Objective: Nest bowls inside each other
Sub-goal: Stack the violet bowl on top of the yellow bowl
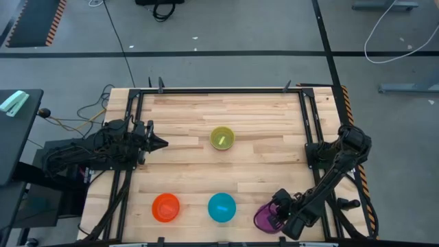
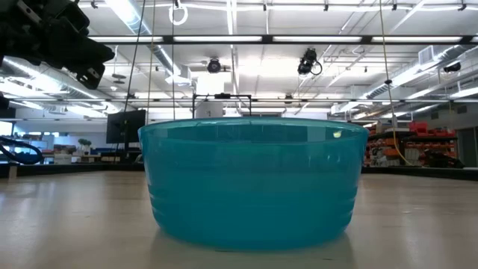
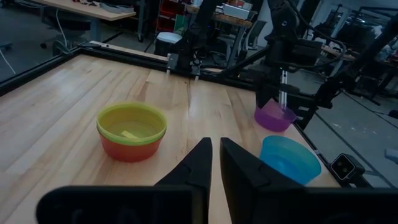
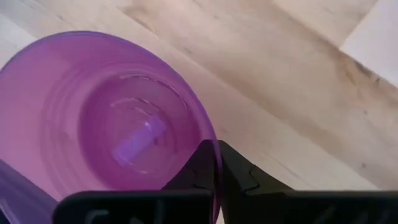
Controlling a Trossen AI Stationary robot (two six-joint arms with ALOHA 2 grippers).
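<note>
High view: right gripper (image 1: pixel 277 218) pinches the purple bowl's (image 1: pixel 264 218) rim (mouth upward); left gripper (image 1: pixel 160 143) pressed together.

I see the purple bowl (image 1: pixel 264 218) at the near right corner of the table. It stands upright and is translucent, and its rim sits between the fingers of my right gripper (image 4: pixel 217 163). The blue bowl (image 1: pixel 221 207) stands upright just beside it, in the middle of the near edge, apart from the others. The orange bowl (image 1: pixel 165 207) is further left on the same line, also upright and alone. In the table's middle the olive bowl (image 1: pixel 221 137) stands upright, with a pale strip lying inside it. From my left wrist it seems yellow-green over an orange colour (image 3: pixel 132 131), I cannot tell why.
</note>
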